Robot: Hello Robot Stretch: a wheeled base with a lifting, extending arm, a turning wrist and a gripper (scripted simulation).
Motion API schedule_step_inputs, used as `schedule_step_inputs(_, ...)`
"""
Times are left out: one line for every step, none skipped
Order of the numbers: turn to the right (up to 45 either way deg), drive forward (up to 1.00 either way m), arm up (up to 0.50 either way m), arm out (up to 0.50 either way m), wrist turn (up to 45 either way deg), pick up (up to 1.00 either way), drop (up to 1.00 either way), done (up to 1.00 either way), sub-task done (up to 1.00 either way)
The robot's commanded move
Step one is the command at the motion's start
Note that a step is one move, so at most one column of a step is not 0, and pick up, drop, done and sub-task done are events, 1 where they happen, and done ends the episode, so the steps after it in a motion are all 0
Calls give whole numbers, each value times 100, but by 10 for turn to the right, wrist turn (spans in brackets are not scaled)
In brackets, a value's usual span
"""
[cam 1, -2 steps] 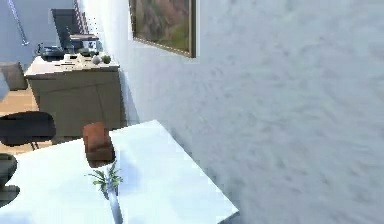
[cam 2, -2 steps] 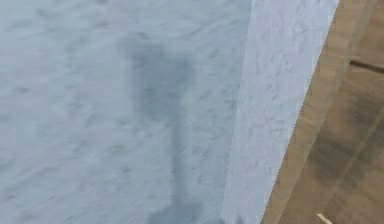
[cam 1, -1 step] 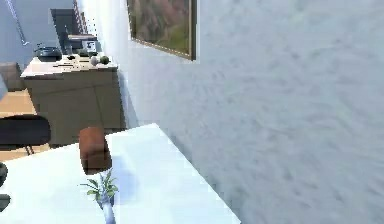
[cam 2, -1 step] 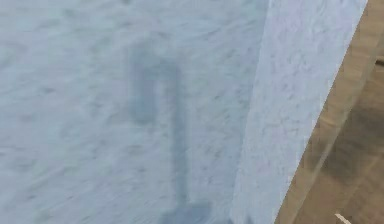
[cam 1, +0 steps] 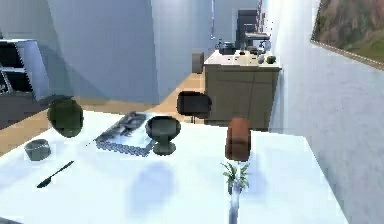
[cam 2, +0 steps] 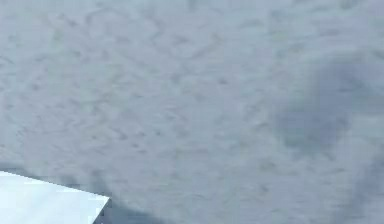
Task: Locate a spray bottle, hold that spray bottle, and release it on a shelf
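On the near edge of the white table [cam 1: 290,180], at the forward view's bottom, stands a small green plant [cam 1: 236,177]. Its pale pot is cut off by the frame.

To the left on the same top:
- a thin black utensil [cam 1: 55,174], lying flat; knife or pen, I cannot tell
- a small grey-green bowl [cam 1: 38,150], just beyond it

Mid-table:
- a dark footed bowl [cam 1: 163,132]
- beside it, a flat grey tray [cam 1: 125,132]; contents not readable
- a brown rounded block [cam 1: 238,138], upright, toward the right

On the table's far left part:
- a dark round shape [cam 1: 65,116]

Behind the far edge:
- a dark chair back [cam 1: 193,103]

Farther off:
- a wooden cabinet [cam 1: 240,90] against the right wall, carrying several small items [cam 1: 265,59], too small to name
- a framed picture [cam 1: 350,30] on that wall
- a shelf unit [cam 1: 20,70] at the left edge, cut off

In the arm side view, the table's corner [cam 2: 45,205] meets a grey wall [cam 2: 200,90].

Spray bottle: I cannot tell which, if any, of these small shapes it is, so I cannot place it relative to my jaws. State of my jaws: cannot tell.
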Motion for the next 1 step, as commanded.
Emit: schedule_step_inputs(-450, 0, 0, 0, 0, 0, 0, 0, 0)
